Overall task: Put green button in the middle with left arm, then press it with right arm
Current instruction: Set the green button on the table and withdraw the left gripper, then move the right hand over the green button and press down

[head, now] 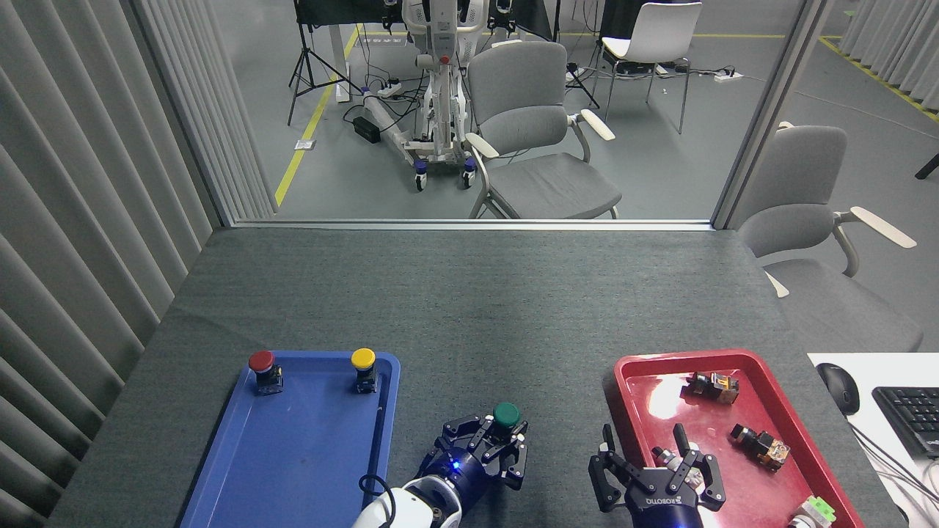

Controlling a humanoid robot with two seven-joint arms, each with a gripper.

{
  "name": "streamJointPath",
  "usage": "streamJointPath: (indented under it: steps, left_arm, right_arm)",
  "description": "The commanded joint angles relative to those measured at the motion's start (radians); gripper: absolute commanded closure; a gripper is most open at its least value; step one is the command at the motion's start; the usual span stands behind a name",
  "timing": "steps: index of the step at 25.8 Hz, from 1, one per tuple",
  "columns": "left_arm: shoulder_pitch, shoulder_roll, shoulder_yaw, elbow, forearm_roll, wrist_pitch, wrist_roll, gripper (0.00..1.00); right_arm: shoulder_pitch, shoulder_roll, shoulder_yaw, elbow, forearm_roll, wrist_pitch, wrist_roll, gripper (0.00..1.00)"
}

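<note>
The dark grey surface (469,293) spreads across the view, and its bare middle (506,367) lies between two trays. The blue tray (293,455) sits at the near left; a red-capped button (262,369) stands in its far left corner and a yellow-capped button (363,367) in its far right corner, both upright. The red tray (726,462) sits at the near right and holds several small switch parts (759,446). The left hand (493,447) reaches out over the bare felt between the trays, blue light glowing at its wrist, its fingers closed around the black body of the green button (506,415). The button stands upright with its green cap above the fingertips, clear of the blue tray and nearer to it than to the red one; whether its base touches the felt cannot be told. The right hand (645,458) hangs over the near left edge of the red tray, fingers spread wide with nothing between them
</note>
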Motion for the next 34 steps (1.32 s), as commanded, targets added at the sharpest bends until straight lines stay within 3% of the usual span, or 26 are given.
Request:
streamJointPath:
  steps: [1,3,5,6,7,8,9,18,26,28,31,34]
  left_arm:
    - [0.000,0.000,-0.004,0.008,0.004,0.009,-0.002,0.95]
    - [0.000,0.000,0.002,0.020,0.006,0.011,0.007,0.89]
    - [0.000,0.000,0.004,0.023,0.019,0.014,0.010,0.72]
    - [0.000,0.000,0.002,0.023,0.041,0.015,0.013,0.56]
    - [0.000,0.001,0.001,0.025,0.067,0.017,0.021,0.28]
    - [0.002,0.001,-0.001,0.023,0.087,0.017,0.031,0.08]
    - [0.008,0.000,-0.008,0.013,0.087,0.015,0.044,0.02]
    - [0.074,0.121,-0.008,-0.177,0.082,0.005,0.064,0.01]
    - [0.155,0.434,0.015,-0.621,0.096,0.015,0.074,0.01]
    - [0.190,0.472,0.100,-0.653,0.102,0.005,0.073,0.01]
    - [0.287,0.482,0.283,-0.650,0.108,-0.027,0.074,0.01]
    - [0.304,0.486,0.381,-0.653,0.108,-0.103,0.074,0.01]
  right_arm:
    - [0.001,0.002,0.000,0.000,0.000,-0.005,-0.001,0.02]
    - [0.001,0.005,0.000,0.000,0.000,-0.006,-0.001,0.02]
    - [-0.001,0.006,0.000,0.000,0.000,-0.006,-0.001,0.02]
    - [-0.001,0.008,0.000,0.000,0.000,-0.006,-0.001,0.02]
    - [-0.001,0.008,0.000,0.000,0.000,-0.006,-0.001,0.03]
    - [-0.001,0.008,0.000,0.000,0.000,-0.006,-0.001,0.03]
    - [-0.001,0.008,0.000,0.000,0.000,-0.006,-0.001,0.03]
    - [-0.008,0.014,0.000,0.002,0.001,-0.006,-0.001,0.03]
    - [-0.034,0.016,0.013,0.002,-0.002,-0.010,0.004,0.19]
    - [-0.039,0.019,0.025,0.003,-0.002,-0.011,0.005,0.26]
    - [-0.071,0.023,0.056,0.014,-0.002,-0.025,0.005,0.39]
    - [-0.091,0.026,0.079,0.026,-0.002,-0.040,0.008,0.47]
